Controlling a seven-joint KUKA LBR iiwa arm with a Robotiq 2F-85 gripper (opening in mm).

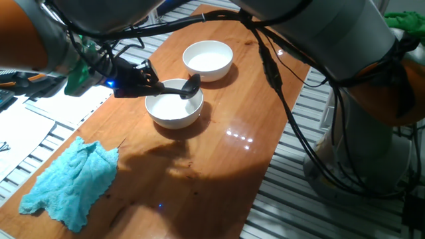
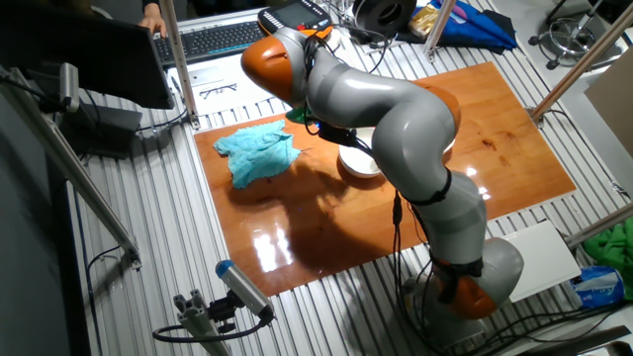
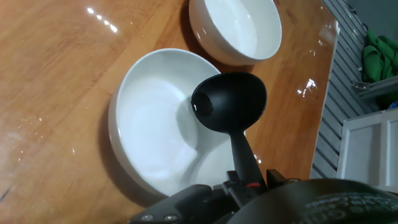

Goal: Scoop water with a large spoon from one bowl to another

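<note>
The arm (image 2: 396,129), grey with orange joints, arches over the wooden surface (image 1: 219,166) and in the other fixed view hides most of what lies beneath it. The near bowl (image 1: 174,106) serves as landmark: it is white and sits about mid-surface.

A crumpled turquoise cloth (image 1: 70,179) lies well apart from the near bowl, toward the front left corner of the surface in the one fixed view. The same cloth (image 2: 257,153) shows in the other fixed view just left of the arm.

A second white bowl (image 1: 208,58) stands just beyond the near bowl, close to it but not touching. In the hand view the far bowl (image 3: 236,28) appears above the near bowl (image 3: 155,124).

The pincer (image 1: 143,81) hangs at the near bowl's left rim, closed on the handle of the large spoon (image 1: 191,87); the hand view shows the handle running up from between the fingers, with a small red mark at the grip. The black head of the large spoon (image 3: 229,102) sits over the near bowl's far side, toward the second bowl, its hollow facing the hand camera.

The water cannot be made out against the white of either bowl, nor whether the spoon head holds any.
</note>
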